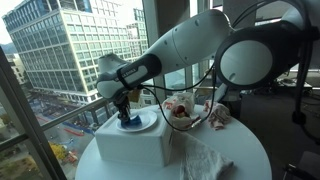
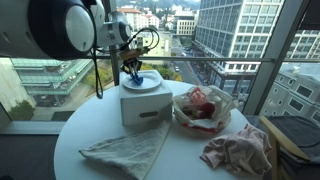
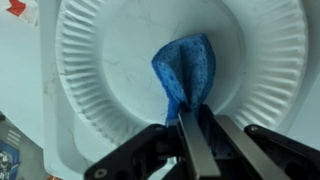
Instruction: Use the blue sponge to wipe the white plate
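Observation:
A white paper plate (image 3: 120, 60) lies on top of a white box (image 1: 135, 148); it also shows in an exterior view (image 2: 143, 82). My gripper (image 3: 196, 118) is shut on a blue sponge (image 3: 184, 68) and presses it onto the middle of the plate. In both exterior views the gripper (image 1: 127, 108) (image 2: 134, 70) points straight down over the plate, with the blue sponge (image 1: 129, 122) (image 2: 136, 80) at its tips.
The box stands on a round white table (image 2: 190, 165). A clear bag of red and white items (image 2: 201, 108), a grey cloth (image 2: 125, 150) and a pinkish cloth (image 2: 238, 150) lie on it. Windows stand close behind. A chair (image 2: 292, 140) is beside the table.

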